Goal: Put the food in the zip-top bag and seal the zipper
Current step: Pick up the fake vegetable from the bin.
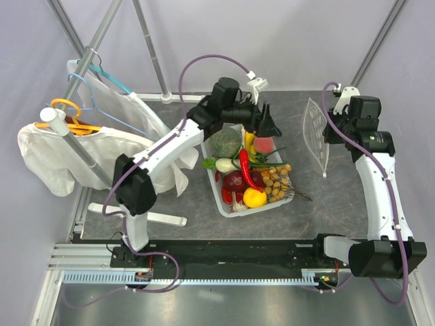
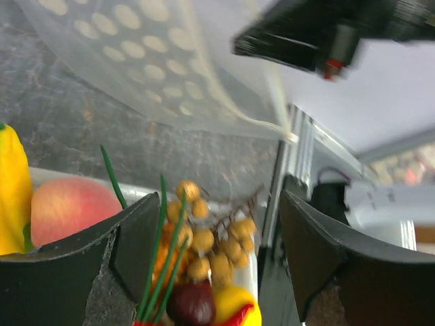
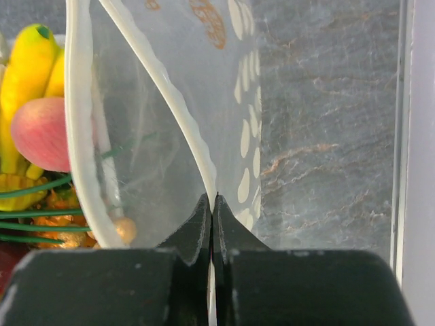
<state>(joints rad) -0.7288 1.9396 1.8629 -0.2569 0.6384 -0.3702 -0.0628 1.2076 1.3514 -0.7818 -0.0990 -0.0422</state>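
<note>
My right claw (image 3: pixel 212 221) is pinched tight on one lip of the zip-top bag (image 3: pixel 234 102), and that thin bite is my first worry. The film hangs upright above the surface (image 1: pixel 326 204) from a single edge, so any tug could slide it out of the fingers. The zipper (image 3: pixel 168 102) strips curve apart above the pinch, so the mouth gapes, but only one side is held. I judge that a push from incoming food could fold the free lip shut or twist the whole pouch.

My left claw (image 2: pixel 219 224) is spread wide with nothing between its fingers, hovering over the far end of the white basket (image 1: pixel 228 209), where all the food sits. The banana bunch (image 2: pixel 12 190) and a peach (image 2: pixel 68 210) lie just beside one finger, and the red chili pepper (image 1: pixel 246 170) lies across the middle of the pile. The pieces are packed and overlapping, with green stems and a cluster of small brown fruit (image 2: pixel 204 244) directly below. A descent here may snag the stems or catch two things at once.

The bag hangs to the right of the basket and apart from it, so a carried piece could clip the mouth's edge on the way in.
</note>
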